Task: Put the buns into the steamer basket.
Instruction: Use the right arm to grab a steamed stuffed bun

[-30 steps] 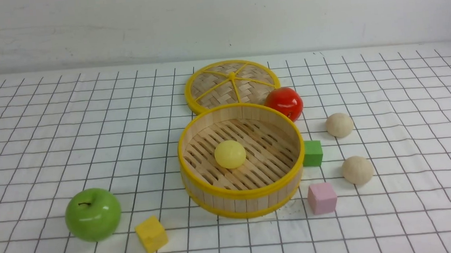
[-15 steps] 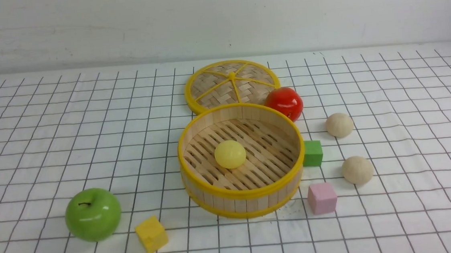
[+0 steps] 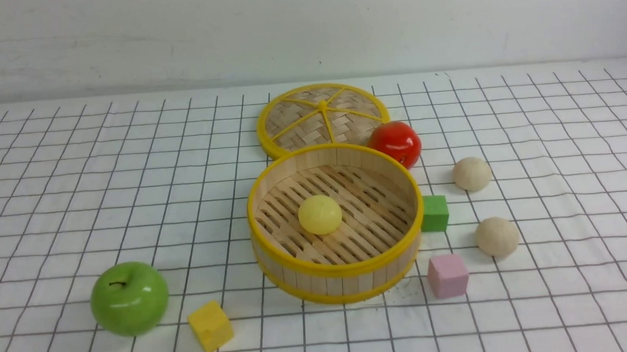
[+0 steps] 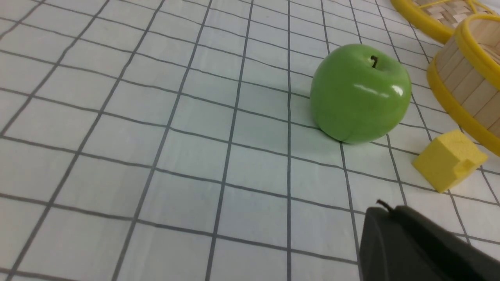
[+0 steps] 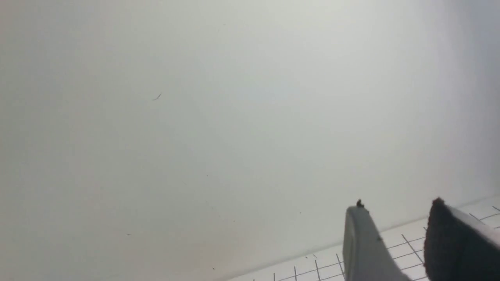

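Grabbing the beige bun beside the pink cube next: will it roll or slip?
The beige bun looks domed with a flattish base, so it probably stays put if nudged. Its smooth, rounded sides could slip from a pinch; grip it centred.

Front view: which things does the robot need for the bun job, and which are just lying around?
For the job: steamer basket, yellow bun inside it, farther beige bun, nearer beige bun.
Just lying about: woven lid, red apple, green apple, yellow cube, green cube, pink cube.
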